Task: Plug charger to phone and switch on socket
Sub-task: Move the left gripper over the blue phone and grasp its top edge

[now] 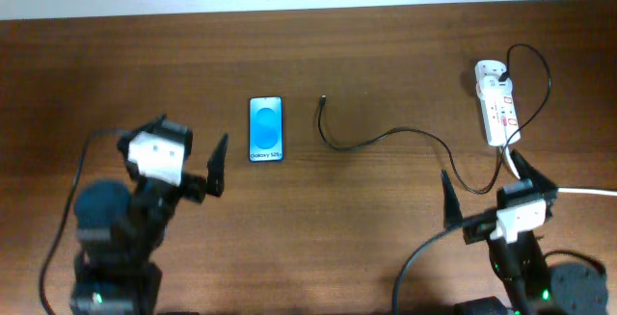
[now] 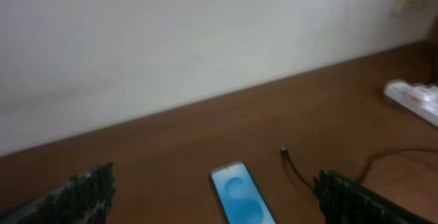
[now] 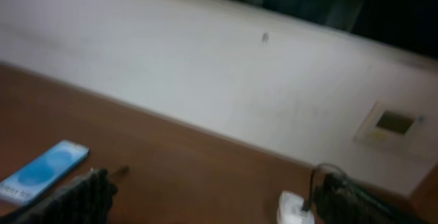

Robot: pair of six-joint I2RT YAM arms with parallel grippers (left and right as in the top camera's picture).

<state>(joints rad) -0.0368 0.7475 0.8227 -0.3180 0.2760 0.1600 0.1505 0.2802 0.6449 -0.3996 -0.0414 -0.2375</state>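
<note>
The phone lies flat on the table, screen lit blue, and shows in the left wrist view and the right wrist view. The charger, a thin black cable, runs from the socket to its free plug tip right of the phone. The tip also shows in the left wrist view. The socket is a white power strip at the far right, seen too in the left wrist view and the right wrist view. My left gripper is open and empty, left of the phone. My right gripper is open and empty, below the socket.
A thick white cord leaves the socket toward the right edge. A white wall borders the table's far side, with a wall plate on it. Robot cables loop near the arm bases.
</note>
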